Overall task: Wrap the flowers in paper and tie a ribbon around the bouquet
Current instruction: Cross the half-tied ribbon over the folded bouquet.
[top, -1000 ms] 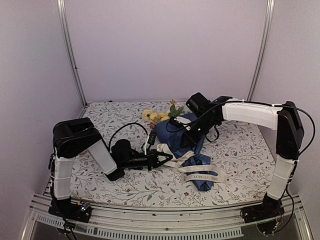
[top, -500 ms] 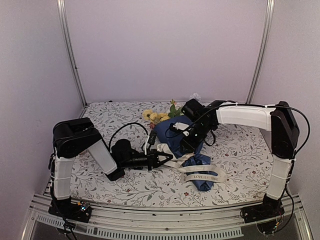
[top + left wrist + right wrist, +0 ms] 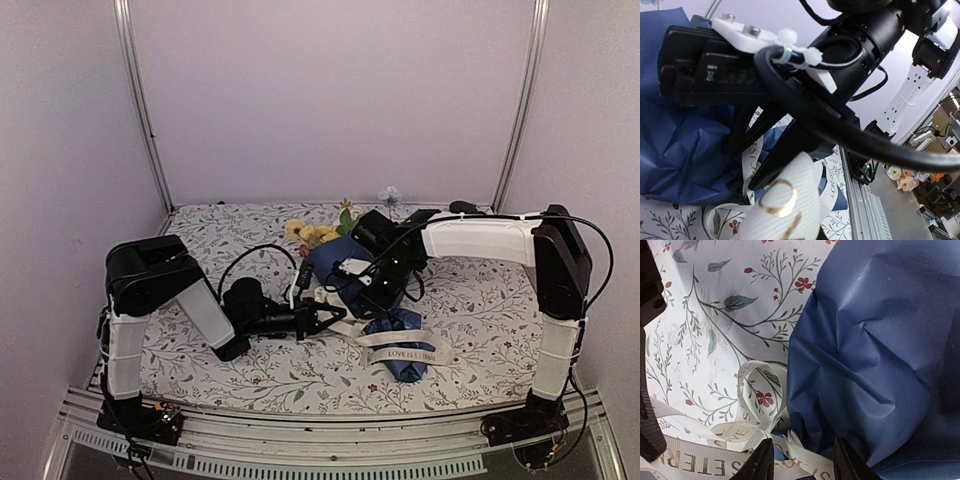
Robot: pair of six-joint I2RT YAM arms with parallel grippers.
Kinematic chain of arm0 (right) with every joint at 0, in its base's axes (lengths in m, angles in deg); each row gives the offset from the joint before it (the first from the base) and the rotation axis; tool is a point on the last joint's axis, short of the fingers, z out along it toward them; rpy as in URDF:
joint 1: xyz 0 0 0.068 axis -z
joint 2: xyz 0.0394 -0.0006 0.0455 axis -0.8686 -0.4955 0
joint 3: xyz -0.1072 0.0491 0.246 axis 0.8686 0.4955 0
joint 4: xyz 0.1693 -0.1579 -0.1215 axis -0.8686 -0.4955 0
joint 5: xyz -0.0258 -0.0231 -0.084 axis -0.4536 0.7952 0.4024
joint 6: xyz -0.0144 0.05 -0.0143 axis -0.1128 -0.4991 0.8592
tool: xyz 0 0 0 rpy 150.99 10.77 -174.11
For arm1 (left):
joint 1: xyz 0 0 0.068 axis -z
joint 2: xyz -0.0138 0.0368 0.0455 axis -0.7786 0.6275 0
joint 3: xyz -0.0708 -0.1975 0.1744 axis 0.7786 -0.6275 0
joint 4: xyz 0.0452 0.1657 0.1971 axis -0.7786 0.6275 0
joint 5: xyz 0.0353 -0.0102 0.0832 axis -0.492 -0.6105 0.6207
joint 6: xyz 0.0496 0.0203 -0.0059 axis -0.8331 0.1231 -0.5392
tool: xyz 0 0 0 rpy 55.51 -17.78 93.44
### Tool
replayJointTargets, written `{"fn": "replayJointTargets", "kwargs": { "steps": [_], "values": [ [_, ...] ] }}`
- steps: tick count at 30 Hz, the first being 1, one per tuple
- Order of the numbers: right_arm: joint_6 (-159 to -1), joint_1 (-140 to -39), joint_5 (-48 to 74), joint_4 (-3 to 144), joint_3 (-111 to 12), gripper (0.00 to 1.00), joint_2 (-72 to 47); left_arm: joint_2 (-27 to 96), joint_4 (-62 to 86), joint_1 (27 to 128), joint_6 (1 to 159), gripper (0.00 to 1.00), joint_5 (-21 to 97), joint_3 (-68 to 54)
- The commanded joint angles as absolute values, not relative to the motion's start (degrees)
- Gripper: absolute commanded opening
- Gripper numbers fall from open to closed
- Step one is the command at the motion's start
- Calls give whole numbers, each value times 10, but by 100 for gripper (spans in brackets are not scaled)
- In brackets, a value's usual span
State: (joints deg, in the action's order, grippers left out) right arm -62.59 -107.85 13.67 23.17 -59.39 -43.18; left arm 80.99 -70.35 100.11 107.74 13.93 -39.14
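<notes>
From where I stand, the bouquet lies across the middle of the worktop. Its narrow end points toward the near edge. The flowers, the yellow ones plainest, poke out at the far end. The paper wrapped around them is dark blue and creased. The ribbon trails over the lower part of the cone and loops on the cloth beside it. The left hand reaches in low from the left, clamped on the ribbon. The right hand hangs over the middle of the bouquet with its fingers apart. Ribbon and the paper's edge lie just beyond the tips.
</notes>
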Motion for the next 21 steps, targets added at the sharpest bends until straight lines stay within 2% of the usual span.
{"fn": "replayJointTargets", "kwargs": {
  "steps": [1,6,10,13,21],
  "values": [
    [-615,-1084,145,214,-593,40,-441,816,-768,1002,1068,0,130,-383],
    [-612,-1086,146,212,-582,34,-441,816,-766,1002,1067,0,130,-382],
    [-613,-1086,154,216,-585,11,-439,818,-760,1002,1067,0,127,-378],
    [-613,-1086,152,216,-591,2,-439,818,-758,1002,1068,0,126,-376],
    [-620,-1086,152,225,-598,0,-416,819,-758,1002,1068,0,126,-376]
  ]
}}
